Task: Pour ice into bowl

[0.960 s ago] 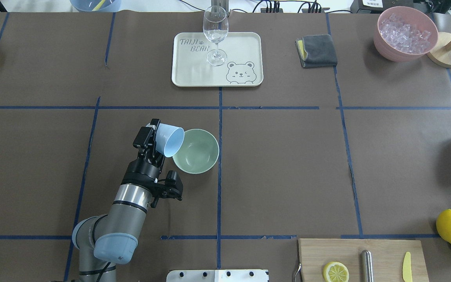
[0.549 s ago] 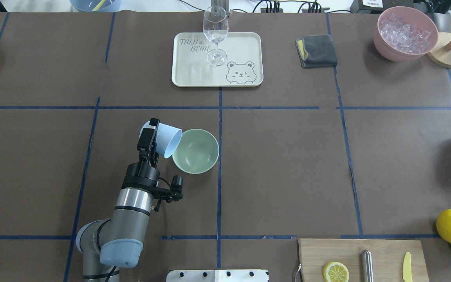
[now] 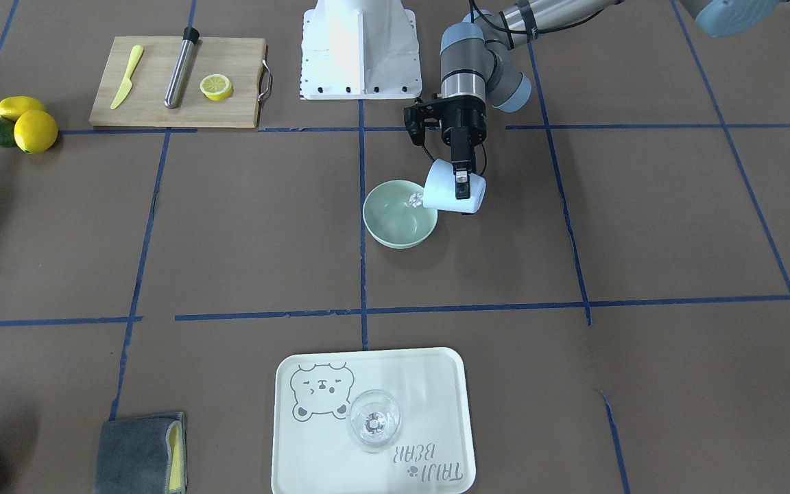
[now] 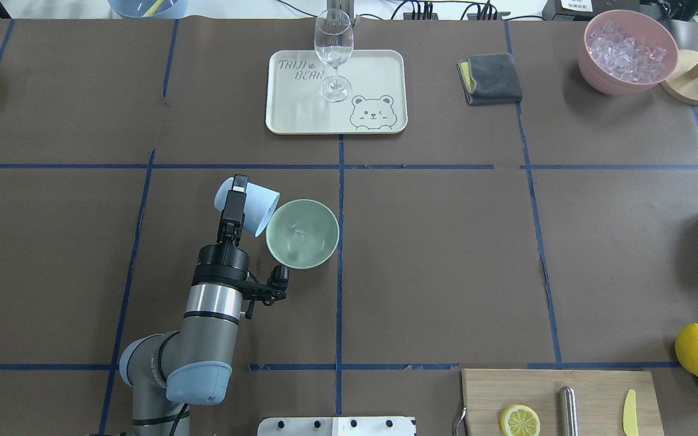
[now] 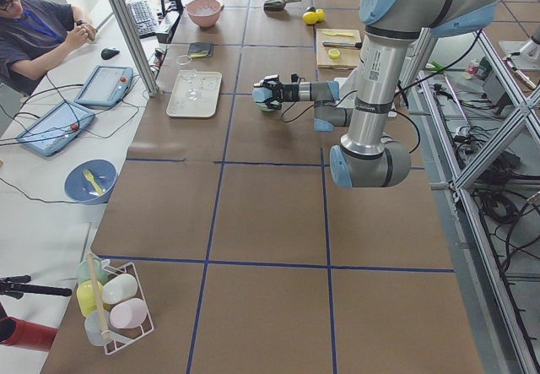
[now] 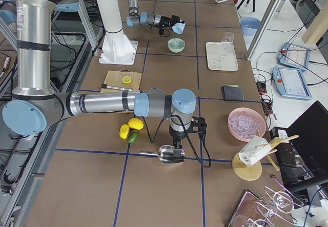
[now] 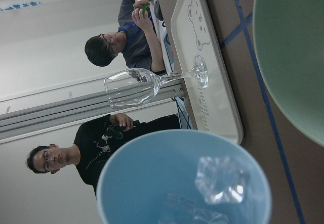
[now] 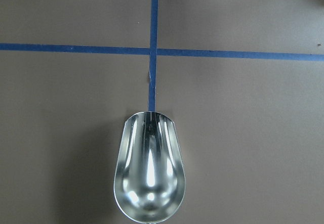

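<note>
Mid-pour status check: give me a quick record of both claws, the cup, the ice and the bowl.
left claw: shut on the light blue cup
cup: tipped on its side, mouth at the bowl's rim
bowl: upright, right beside the cup
ice: a few cubes in the bowl, more inside the cup
right claw: above a metal scoop; open or shut cannot be told
pour: under way, not finished

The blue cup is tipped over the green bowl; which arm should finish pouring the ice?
Left. The left claw grips the light blue cup, tilted with its mouth at the bowl's rim and ice at the lip. The right claw is far off by a metal scoop.
</note>
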